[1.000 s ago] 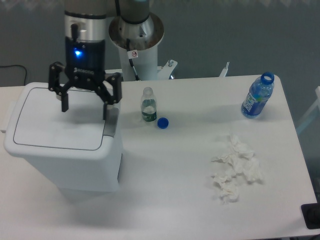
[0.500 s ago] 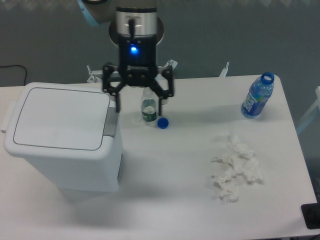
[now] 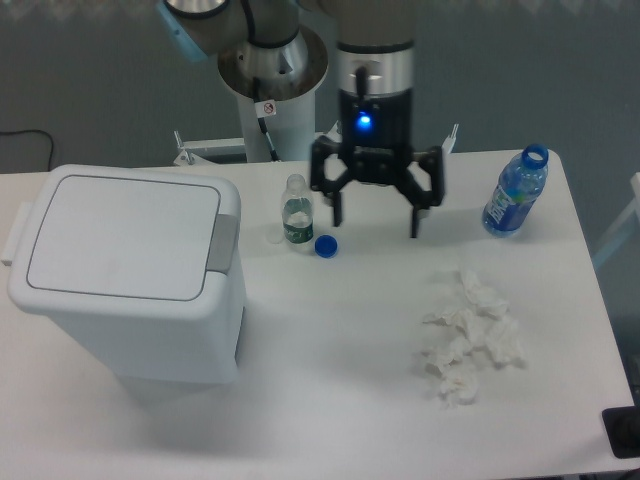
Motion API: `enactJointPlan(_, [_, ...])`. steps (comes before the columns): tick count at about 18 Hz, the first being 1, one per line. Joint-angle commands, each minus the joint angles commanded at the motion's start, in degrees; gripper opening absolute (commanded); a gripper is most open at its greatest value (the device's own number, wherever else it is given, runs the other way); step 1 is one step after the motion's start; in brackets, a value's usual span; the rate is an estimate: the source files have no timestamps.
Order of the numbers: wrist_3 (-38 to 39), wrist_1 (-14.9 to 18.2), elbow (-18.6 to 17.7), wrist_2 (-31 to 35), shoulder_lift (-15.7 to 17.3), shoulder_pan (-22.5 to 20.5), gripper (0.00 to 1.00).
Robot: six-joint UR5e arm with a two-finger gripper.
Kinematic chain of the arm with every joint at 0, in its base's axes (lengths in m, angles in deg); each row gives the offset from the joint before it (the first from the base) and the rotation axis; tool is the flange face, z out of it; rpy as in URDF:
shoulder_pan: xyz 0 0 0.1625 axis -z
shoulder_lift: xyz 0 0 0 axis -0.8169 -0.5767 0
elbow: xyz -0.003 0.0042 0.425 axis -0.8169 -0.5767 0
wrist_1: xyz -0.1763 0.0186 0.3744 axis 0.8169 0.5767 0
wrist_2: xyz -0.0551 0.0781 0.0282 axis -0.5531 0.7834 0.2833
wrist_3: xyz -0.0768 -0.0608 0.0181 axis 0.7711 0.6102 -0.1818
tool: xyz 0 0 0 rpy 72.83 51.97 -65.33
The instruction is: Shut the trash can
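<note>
Two fingers spread wide, holding nothing — gripper (image 3: 376, 221) points down at a slant at upper centre, beside a small bottle (image 3: 296, 211).

trash can (image 3: 125, 290) | white, grey tab | lid shut | table's left

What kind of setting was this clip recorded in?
Probably a robotics lab: a plain white table against a grey backdrop, the arm's end effector open over it, and staged props: trash can, bottles, crumpled tissues.
</note>
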Motion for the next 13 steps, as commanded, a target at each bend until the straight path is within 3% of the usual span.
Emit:
enactJointPlan(3, [-9.59, 2.64, 1.32, 0.09, -0.18, -3.69, 1.0])
enactJointPlan(7, [-18.21, 2.65, 2.64, 1.92, -2.37, -6.07, 1.0])
enactJointPlan(13, [-20.33, 5.63, 4.13, 3.33, -2.64, -9.24, 1.0])
